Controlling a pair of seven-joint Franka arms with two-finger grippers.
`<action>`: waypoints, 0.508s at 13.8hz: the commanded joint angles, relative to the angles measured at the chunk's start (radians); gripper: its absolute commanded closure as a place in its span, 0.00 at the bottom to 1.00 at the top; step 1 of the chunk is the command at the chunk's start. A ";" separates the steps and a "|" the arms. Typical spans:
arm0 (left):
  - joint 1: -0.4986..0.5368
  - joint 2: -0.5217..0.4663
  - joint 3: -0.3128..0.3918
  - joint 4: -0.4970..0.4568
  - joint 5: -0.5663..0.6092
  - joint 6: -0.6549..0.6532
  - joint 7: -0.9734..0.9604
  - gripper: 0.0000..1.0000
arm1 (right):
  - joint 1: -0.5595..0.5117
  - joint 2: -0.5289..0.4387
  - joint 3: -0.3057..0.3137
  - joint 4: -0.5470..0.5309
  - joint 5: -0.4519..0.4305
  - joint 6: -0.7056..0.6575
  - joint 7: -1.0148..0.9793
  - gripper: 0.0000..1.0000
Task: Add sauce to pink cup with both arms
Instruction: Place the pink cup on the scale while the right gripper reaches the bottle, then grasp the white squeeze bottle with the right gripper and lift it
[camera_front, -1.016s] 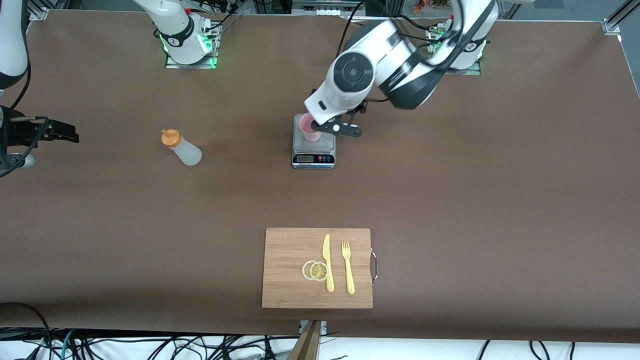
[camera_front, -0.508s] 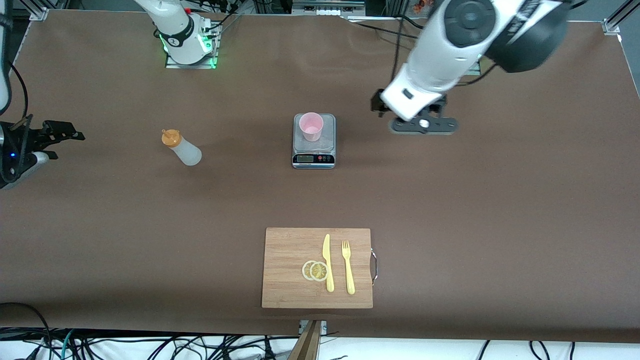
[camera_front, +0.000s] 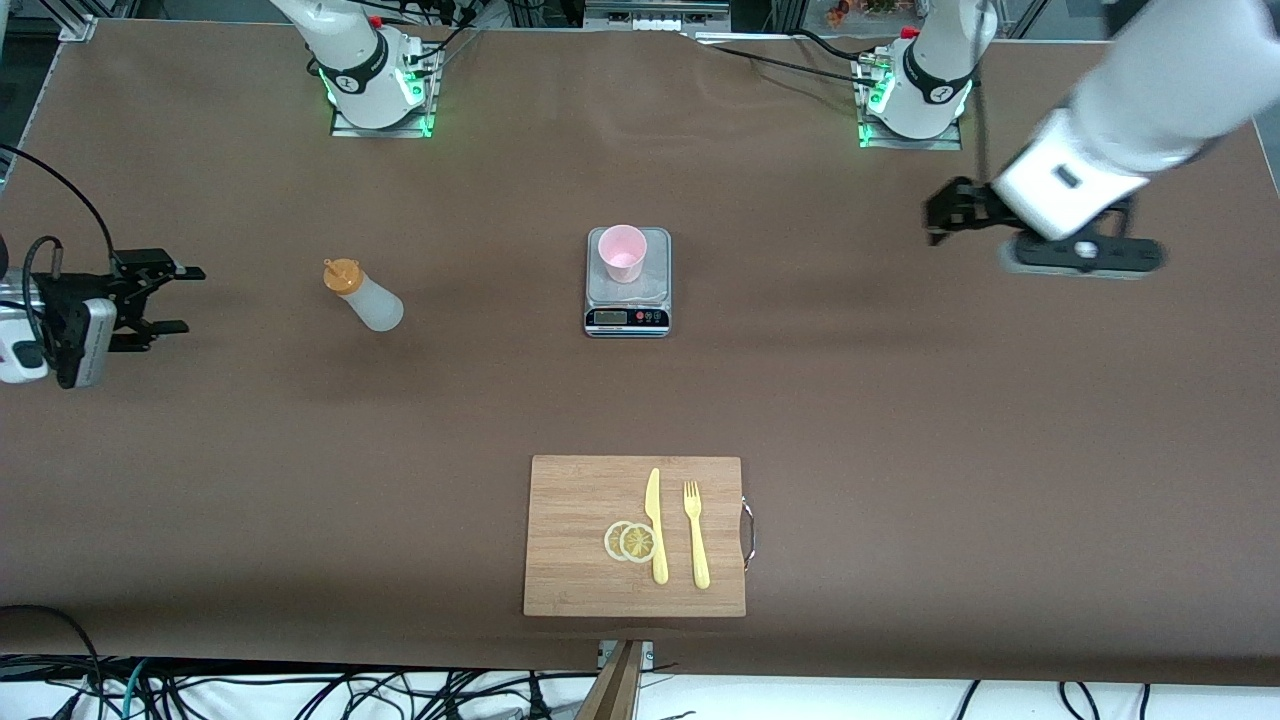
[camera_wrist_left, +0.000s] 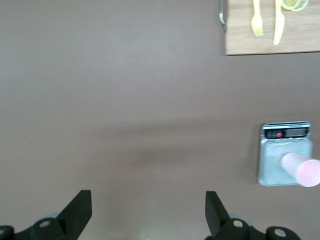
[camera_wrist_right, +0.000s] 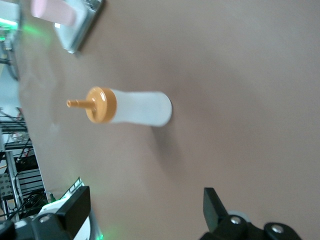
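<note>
Two tools gaping (empty): left tool (camera_front: 1080, 255) above table, right tool (camera_front: 170, 298) facing sauce (camera_front: 364, 295).

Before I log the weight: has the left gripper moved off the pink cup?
Yes. The left gripper has swung away from the pink cup on the scale, toward the left arm's table end.

In the front view the left arm (camera_front: 1150, 90) at the upper right is smeared by motion, so its tool (camera_front: 1080, 255) shows no clear outline. The right arm is cut off at the frame's left edge, leaving only its tool (camera_front: 165, 299) and wrist camera. In the left wrist view the pink cup (camera_wrist_left: 302, 169) runs off the right edge, and the scale (camera_wrist_left: 285, 155) display is too small to read. In the right wrist view the cup and scale are clipped at the upper left.
</note>
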 joint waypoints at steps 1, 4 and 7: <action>-0.030 -0.058 0.152 -0.068 0.008 0.016 0.108 0.00 | -0.021 0.052 0.007 -0.013 0.116 -0.014 -0.165 0.00; -0.018 -0.116 0.210 -0.190 0.016 0.123 0.112 0.00 | -0.021 0.068 0.007 -0.064 0.193 -0.008 -0.279 0.00; 0.005 -0.125 0.212 -0.237 0.016 0.123 0.115 0.00 | -0.021 0.074 0.007 -0.110 0.231 0.004 -0.389 0.00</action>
